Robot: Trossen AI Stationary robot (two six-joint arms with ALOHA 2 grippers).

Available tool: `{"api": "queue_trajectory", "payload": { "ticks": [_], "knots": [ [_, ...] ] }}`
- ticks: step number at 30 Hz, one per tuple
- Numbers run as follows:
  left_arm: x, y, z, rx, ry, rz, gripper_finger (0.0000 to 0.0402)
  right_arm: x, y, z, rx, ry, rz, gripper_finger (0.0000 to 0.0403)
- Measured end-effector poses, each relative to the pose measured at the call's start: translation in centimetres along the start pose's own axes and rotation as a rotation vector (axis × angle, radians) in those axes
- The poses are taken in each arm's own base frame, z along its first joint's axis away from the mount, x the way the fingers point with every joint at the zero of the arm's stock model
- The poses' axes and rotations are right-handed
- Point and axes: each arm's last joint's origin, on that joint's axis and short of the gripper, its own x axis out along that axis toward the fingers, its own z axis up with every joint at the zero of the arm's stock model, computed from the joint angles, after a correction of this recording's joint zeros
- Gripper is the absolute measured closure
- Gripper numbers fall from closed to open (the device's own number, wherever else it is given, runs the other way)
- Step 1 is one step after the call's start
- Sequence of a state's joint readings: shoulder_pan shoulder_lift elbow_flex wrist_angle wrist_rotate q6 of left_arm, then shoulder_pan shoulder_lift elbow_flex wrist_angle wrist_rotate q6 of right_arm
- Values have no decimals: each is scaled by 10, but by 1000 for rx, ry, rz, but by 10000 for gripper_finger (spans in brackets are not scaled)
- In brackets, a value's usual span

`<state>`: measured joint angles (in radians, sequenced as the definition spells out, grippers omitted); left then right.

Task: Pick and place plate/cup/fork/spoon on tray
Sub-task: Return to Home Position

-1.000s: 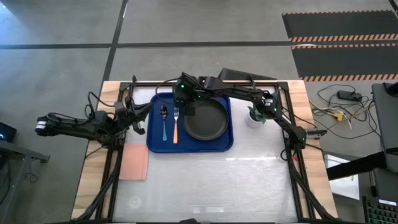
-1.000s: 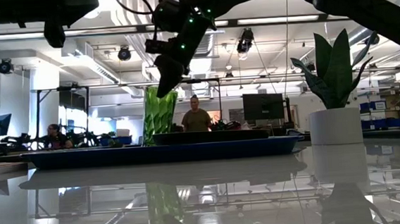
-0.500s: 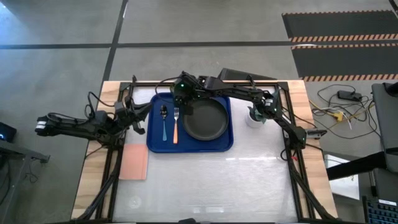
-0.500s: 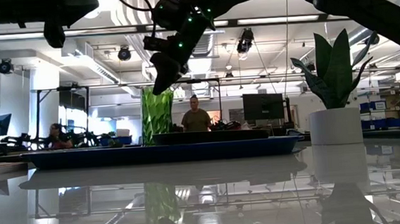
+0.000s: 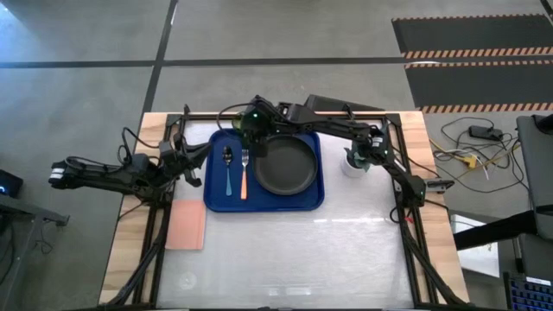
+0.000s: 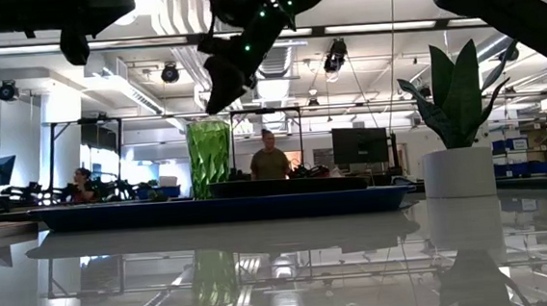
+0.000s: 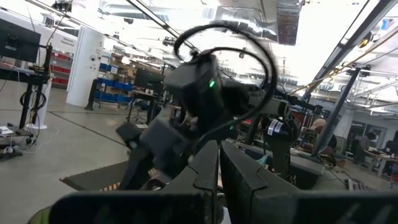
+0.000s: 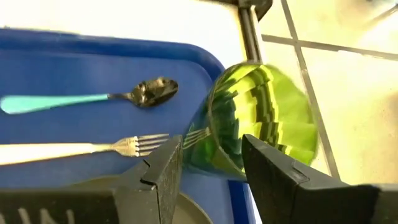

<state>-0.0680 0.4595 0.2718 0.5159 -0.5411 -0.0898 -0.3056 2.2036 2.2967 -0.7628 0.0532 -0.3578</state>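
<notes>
The blue tray (image 5: 218, 199) lies at the table's far middle. On it are the black plate (image 5: 285, 166), the blue-handled spoon (image 5: 228, 168) and the orange-handled fork (image 5: 244, 173). The green cup (image 6: 210, 157) stands upright on the tray's far left corner; it also shows in the right wrist view (image 8: 261, 118). My right gripper (image 6: 219, 84) is open just above the cup, clear of its rim; its fingers (image 8: 208, 149) frame the cup from above. My left gripper (image 5: 187, 156) is shut and empty beyond the tray's left side.
A spiky plant in a white pot (image 5: 352, 161) stands right of the tray, under my right arm. A pink flat rectangle (image 5: 186, 226) lies near the table's left edge. The near half of the table is bare but for the pink rectangle. People (image 6: 270, 163) are in the room behind.
My right gripper has gone up, away from the cup's rim. The cup, tilted under the gripper before, now stands upright on the tray, a little more toward the table's left.
</notes>
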Motion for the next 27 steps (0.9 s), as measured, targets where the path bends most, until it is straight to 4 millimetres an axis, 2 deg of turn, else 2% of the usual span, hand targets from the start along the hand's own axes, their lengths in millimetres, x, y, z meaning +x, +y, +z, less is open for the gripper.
{"api": "queue_trajectory", "payload": {
  "ticks": [7,12,18,22,27],
  "knots": [
    [0,0,0,0,0,1,402,-34,5,14,66,-41,5,250],
    [0,0,0,0,0,1,402,-61,23,21,86,-31,51,263],
    [1,-1,-2,5,9,-1,402,-82,67,19,71,47,137,286],
    [3,-2,-4,7,23,-8,402,-94,104,13,63,68,193,298],
    [4,-2,-6,11,35,-9,402,-108,155,-4,76,28,252,310]
  ]
}}
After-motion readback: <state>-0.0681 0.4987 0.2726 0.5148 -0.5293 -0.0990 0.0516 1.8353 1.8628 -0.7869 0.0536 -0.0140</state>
